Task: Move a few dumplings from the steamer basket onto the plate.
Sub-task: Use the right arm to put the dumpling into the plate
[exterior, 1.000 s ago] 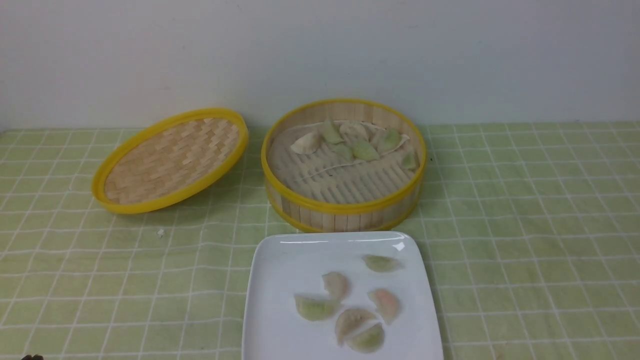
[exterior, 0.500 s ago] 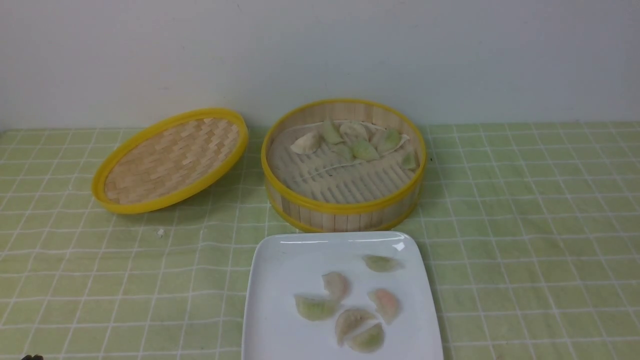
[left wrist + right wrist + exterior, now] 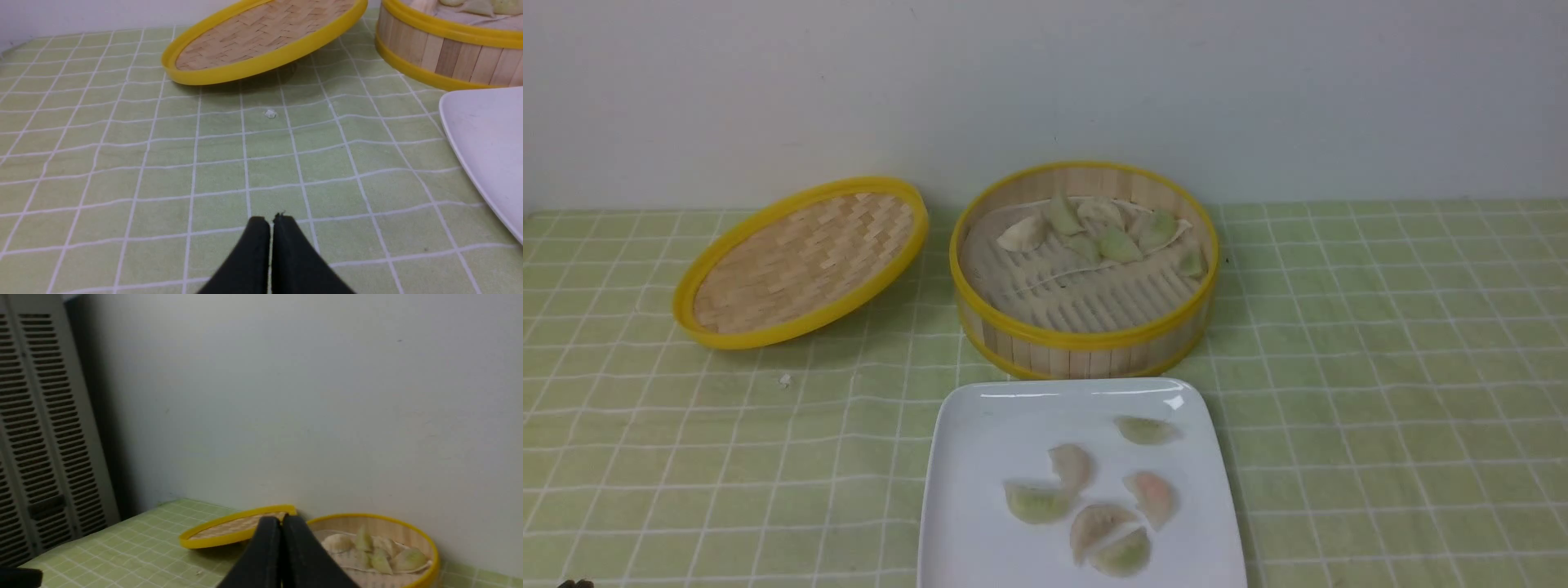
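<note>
Six dumplings [image 3: 1098,490] were already laid on the white square plate [image 3: 980,457], more left in the steamer basket [image 3: 1086,339], both grippers [image 3: 270,220] [image 3: 281,517] pressed together and empty, and those soft, slippery skins probably needed pinching gently across the plump middle.

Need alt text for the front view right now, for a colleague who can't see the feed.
A white square plate at the near centre holds six small dumplings; just behind it, a round bamboo steamer basket holds more dumplings clustered at its far side. The basket's woven, yellow-rimmed lid rests tilted to its left on a green checked tablecloth.
</note>
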Robot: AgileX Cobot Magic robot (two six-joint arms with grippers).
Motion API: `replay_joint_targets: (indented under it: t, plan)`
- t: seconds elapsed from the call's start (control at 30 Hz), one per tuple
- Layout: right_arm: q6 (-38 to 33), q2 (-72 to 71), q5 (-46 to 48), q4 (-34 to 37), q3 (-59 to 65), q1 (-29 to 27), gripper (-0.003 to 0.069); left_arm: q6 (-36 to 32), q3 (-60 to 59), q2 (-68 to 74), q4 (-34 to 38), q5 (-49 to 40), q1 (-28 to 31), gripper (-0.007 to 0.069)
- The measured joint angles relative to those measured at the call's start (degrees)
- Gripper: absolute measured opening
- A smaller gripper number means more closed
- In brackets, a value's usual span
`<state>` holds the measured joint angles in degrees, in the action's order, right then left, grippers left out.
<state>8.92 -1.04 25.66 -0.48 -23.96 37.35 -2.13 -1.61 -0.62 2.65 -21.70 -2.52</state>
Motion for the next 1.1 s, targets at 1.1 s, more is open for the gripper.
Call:
replay_joint_targets:
  t: [1.1]
  plan:
    - [-5.8, 0.1, -3.0, 3.4, 25.1, -39.1, -0.0015, 0.0, 0.0, 0.0, 0.0, -0.2, 0.0, -0.0006]
